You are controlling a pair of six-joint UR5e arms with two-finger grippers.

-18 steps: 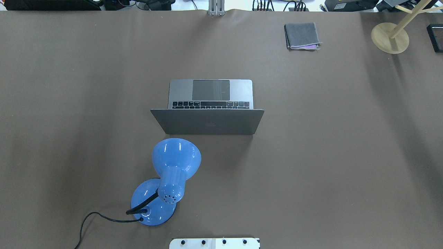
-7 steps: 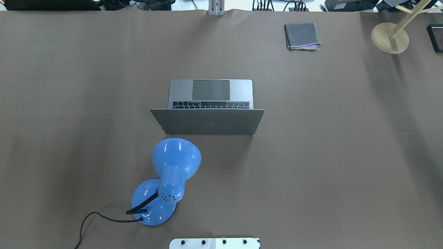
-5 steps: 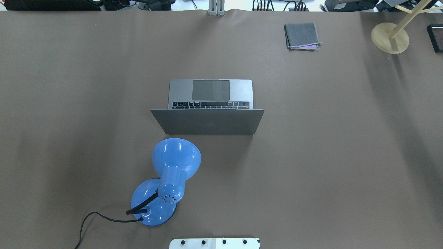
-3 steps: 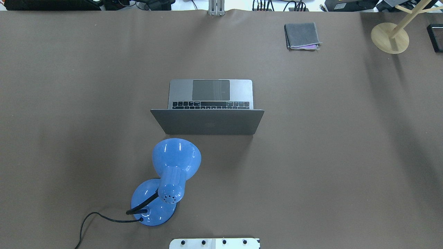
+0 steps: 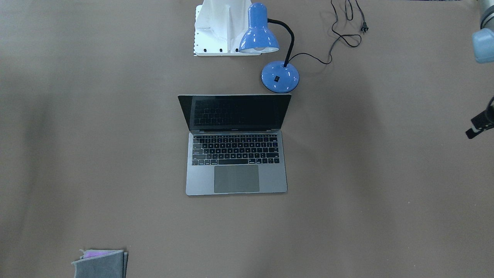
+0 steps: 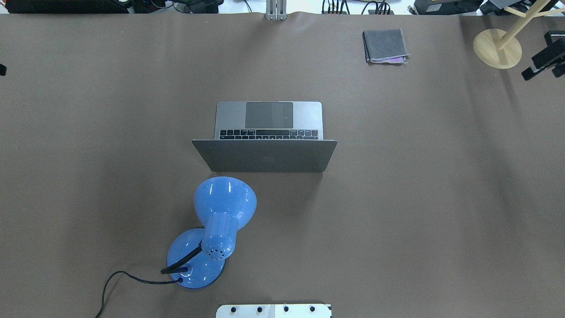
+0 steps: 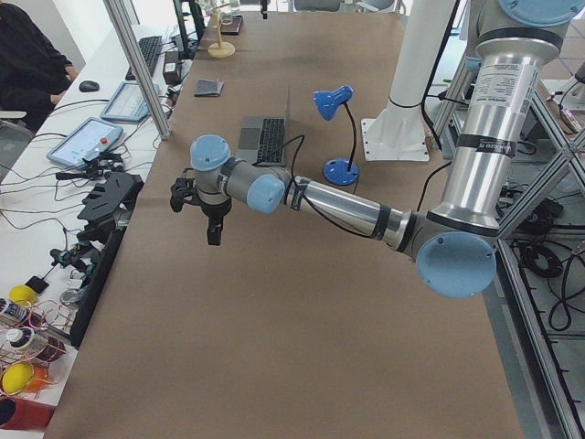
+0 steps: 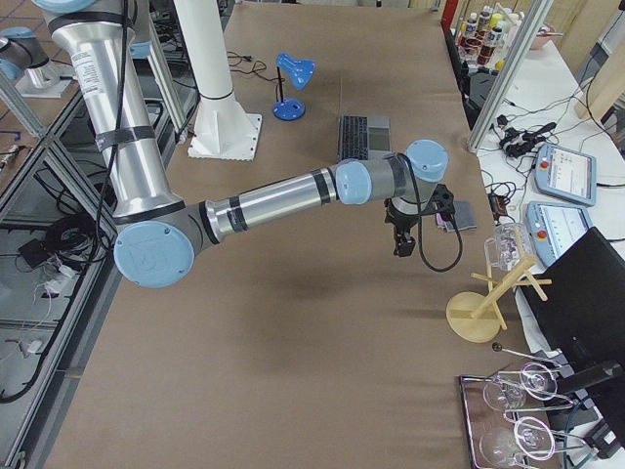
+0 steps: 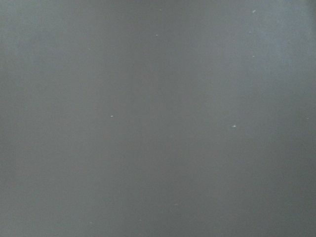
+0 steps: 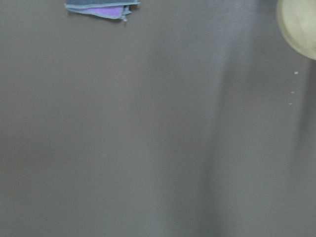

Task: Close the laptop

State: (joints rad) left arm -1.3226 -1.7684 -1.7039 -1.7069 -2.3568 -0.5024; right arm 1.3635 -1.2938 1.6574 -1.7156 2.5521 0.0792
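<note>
The space-grey laptop (image 6: 265, 154) stands open at the table's middle, its lid upright with the back towards me; the front-facing view shows its dark screen, keyboard and trackpad (image 5: 236, 154). My left gripper (image 6: 1, 69) just shows at the overhead view's left edge, far left of the laptop; it also shows in the front-facing view (image 5: 474, 130) and the exterior left view (image 7: 213, 236). My right gripper (image 6: 534, 67) hangs at the far right edge, also in the exterior right view (image 8: 401, 246). Both hold nothing. I cannot tell whether either is open or shut.
A blue desk lamp (image 6: 220, 212) with a black cord stands just behind the laptop's lid, on my side. A folded grey cloth (image 6: 385, 45) lies at the far right. A wooden stand (image 6: 497, 47) is by the right gripper. The wrist views show brown table cover.
Both grippers have come into the overhead view at its left and right edges; before, neither showed. The laptop and lamp have not moved.
</note>
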